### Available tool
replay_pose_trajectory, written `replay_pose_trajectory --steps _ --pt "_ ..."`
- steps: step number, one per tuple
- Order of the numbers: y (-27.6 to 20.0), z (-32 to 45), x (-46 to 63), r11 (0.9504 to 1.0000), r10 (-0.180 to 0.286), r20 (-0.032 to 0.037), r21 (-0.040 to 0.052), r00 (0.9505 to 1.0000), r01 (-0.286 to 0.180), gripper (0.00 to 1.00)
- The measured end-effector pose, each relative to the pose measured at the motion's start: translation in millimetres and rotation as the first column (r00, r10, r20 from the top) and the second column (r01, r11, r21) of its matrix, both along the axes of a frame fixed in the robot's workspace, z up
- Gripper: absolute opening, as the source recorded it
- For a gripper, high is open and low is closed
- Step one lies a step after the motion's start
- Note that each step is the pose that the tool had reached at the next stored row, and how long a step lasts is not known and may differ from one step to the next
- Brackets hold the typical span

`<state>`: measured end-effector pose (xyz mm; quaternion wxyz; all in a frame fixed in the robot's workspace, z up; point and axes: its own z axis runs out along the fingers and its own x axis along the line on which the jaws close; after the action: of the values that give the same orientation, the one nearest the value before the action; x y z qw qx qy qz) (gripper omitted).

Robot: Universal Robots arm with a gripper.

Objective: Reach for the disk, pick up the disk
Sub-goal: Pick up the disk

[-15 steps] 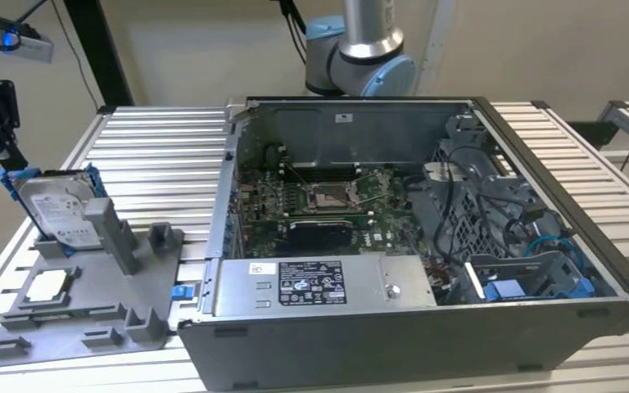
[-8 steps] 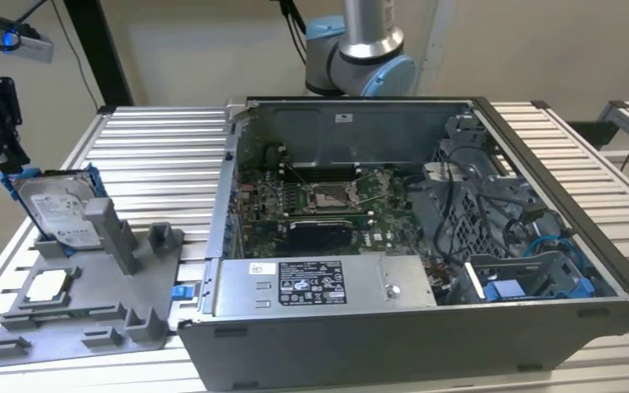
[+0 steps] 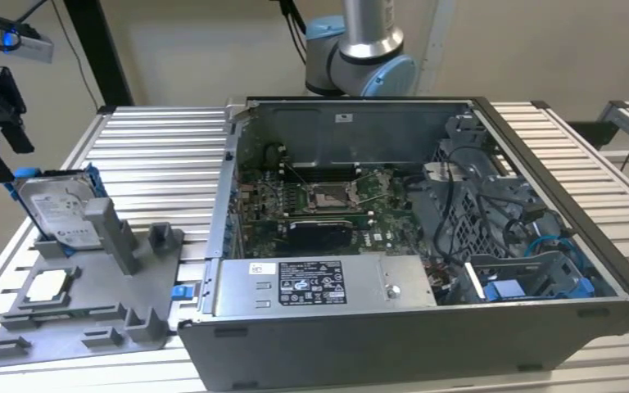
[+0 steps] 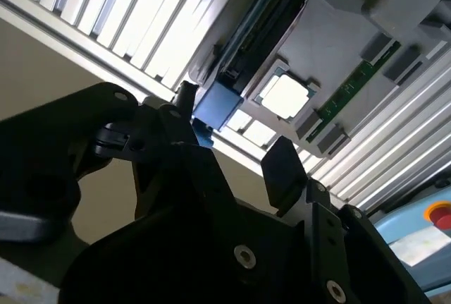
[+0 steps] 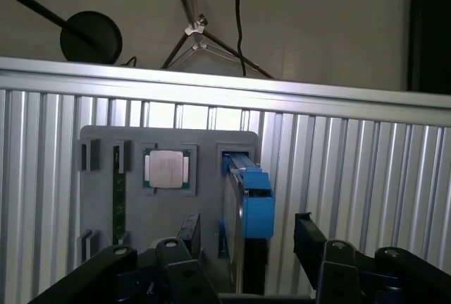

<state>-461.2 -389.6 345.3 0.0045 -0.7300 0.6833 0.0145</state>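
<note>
One ribbed aluminium worktop (image 3: 151,147) carries all the computer parts I can see from here. Most of it is taken up by an open computer case (image 3: 380,352) lying on its side, with the board and cables exposed. Behind the case the arm (image 3: 367,45) rises as a grey column with a blue-capped joint. Its wrist end hangs at the exterior view's left edge, above the worktop's corner and pointing down.

To the exterior view's left of the case lies a grey holder tray (image 3: 85,327) with upright posts. The disk (image 3: 58,205) stands on edge in that tray, at the end farther from the exterior camera. Its label faces the exterior camera, and it is clipped in a blue frame (image 3: 94,184).

The tool (image 3: 1,155) hovers just above the disk, a little to the exterior view's left of it. In the first wrist view I read the tool (image 5: 246,232) as spread wide. One black finger stands on each side of the disk's narrow edge, with a gap on both sides, and the tool holds nothing. In the second wrist view one fingertip (image 4: 184,96) sits just beside a corner of the blue frame; whether they touch I cannot tell.

A small square chip (image 3: 50,284) lies flat in a tray pocket near the disk, and a thin green circuit strip (image 5: 116,191) sits in a slot beside it.
</note>
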Motion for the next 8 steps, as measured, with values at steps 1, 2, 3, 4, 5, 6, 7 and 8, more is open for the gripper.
replay_pose_trajectory --steps 1,2,3,4,5,6,7,8 --pt "0.0 0.0 0.0 1.0000 0.000 -0.0001 -0.0004 1.0000 0.000 1.00" --pt "0.0 0.0 0.0 1.0000 0.000 -0.0002 -0.0005 1.0000 0.000 1.00" --pt "0.0 -0.3 0.0 1.0000 0.000 -0.0002 -0.0005 1.0000 0.000 1.00" --pt "0.0 -0.9 0.0 1.0000 0.000 0.0000 -0.0005 1.0000 0.000 1.00" --pt "0.0 -1.7 0.1 1.0000 0.000 0.0000 -0.0005 1.0000 0.000 1.00" --pt "0.0 -2.6 0.2 1.0000 -0.001 -0.0001 -0.0005 1.0000 0.001 1.00" --pt "0.1 -3.7 0.4 1.0000 -0.001 -0.0002 -0.0005 1.0000 0.001 1.00" --pt "0.1 -5.0 0.6 1.0000 -0.002 0.0000 -0.0005 1.0000 0.002 1.00"
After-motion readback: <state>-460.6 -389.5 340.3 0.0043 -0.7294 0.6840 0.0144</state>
